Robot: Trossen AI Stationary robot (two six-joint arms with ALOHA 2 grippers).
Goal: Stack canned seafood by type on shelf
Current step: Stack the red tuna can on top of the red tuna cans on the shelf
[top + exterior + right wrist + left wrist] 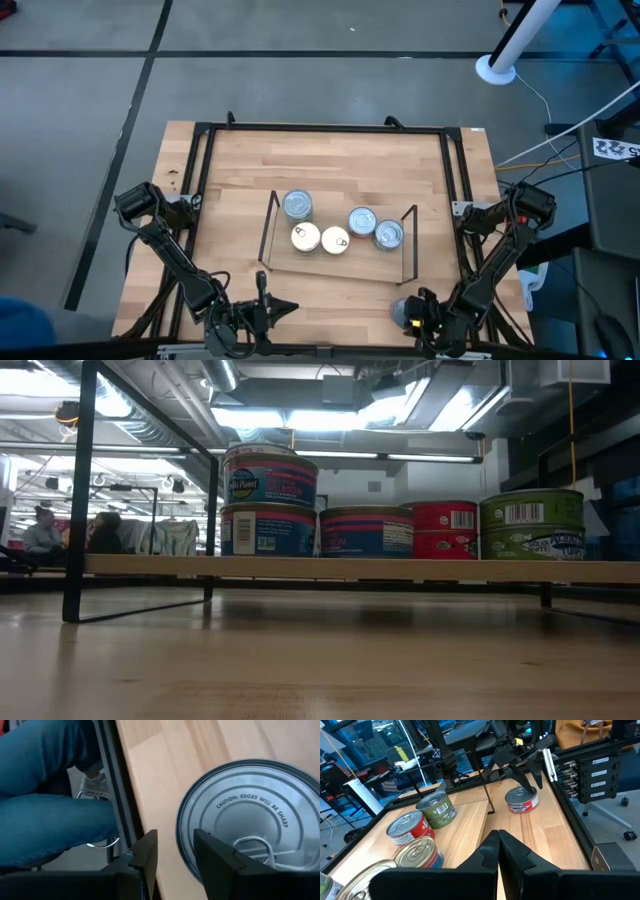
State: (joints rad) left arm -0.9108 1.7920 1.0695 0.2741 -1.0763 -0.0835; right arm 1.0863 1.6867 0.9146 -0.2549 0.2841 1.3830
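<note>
On the wooden worktop (230, 170) we see the shelf (335, 262) carrying five stacks of tins (298, 206). Our right claw (175, 855) hovers over a loose tin (250, 815) near the worktop's front edge; our left claw (497, 852) waits clenched, empty.

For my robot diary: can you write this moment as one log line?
left gripper: shut, waiting at near edge | right gripper: over loose tin on table, not gripping | shelf: five stacks
</note>
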